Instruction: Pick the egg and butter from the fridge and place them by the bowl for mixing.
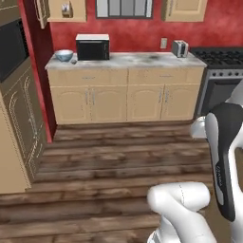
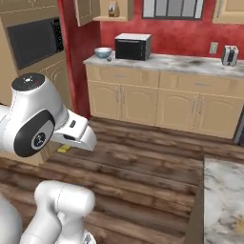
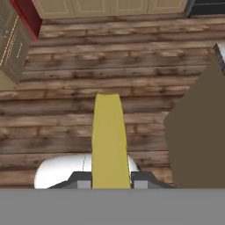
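Butter stick clamped in the gripper above the wooden floor.

In the hand view, the butter (image 3: 109, 140) is seen as a plain yellow stick, flat-sided and slightly narrower at its far end; it is held at the lower centre of the frame between the two dark fingertips of the gripper (image 3: 109, 181), which is closed on it. Its long axis is set vertically in the frame, pointing straight up and away from the hand. In the left base view, the bowl (image 1: 63, 55) is seen at the upper left, on the counter (image 1: 142, 60).

Base views — behind arm, left and right, share the far table (image 1: 142, 60); hand view — near, down at floor (image 3: 66, 88).
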Tool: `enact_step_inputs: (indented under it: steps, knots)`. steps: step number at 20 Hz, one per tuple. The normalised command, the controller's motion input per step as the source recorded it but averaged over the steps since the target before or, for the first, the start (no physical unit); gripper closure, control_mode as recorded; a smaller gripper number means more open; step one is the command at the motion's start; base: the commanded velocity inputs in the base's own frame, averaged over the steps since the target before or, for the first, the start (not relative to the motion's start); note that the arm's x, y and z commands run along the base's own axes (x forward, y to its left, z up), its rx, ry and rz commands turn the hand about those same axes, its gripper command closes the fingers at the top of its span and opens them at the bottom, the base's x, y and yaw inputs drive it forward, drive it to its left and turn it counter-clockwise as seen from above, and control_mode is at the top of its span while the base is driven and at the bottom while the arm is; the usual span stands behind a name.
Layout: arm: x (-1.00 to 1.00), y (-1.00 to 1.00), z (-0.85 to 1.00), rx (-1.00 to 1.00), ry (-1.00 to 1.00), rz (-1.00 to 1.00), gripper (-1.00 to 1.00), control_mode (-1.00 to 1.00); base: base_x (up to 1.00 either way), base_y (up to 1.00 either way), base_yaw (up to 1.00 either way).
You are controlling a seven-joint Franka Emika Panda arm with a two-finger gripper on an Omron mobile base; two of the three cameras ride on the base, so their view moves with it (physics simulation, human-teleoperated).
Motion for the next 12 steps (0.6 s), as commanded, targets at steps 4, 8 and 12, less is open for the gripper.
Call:
enact_step_inputs:
  steps: [4, 8, 12]
  knots:
    - [0.0, 0.0, 0.0, 0.0, 0.0, 0.0, 1.0, 1.0, 0.94, 0.14, 0.0]
    - [0.0, 0.0, 0.0, 0.0, 0.0, 0.0, 1.0, 1.0, 0.94, 0.2, 0.0]
    - [0.0, 0.0, 0.0, 0.0, 0.0, 0.0, 1.0, 1.0, 0.94, 0.25, 0.0]
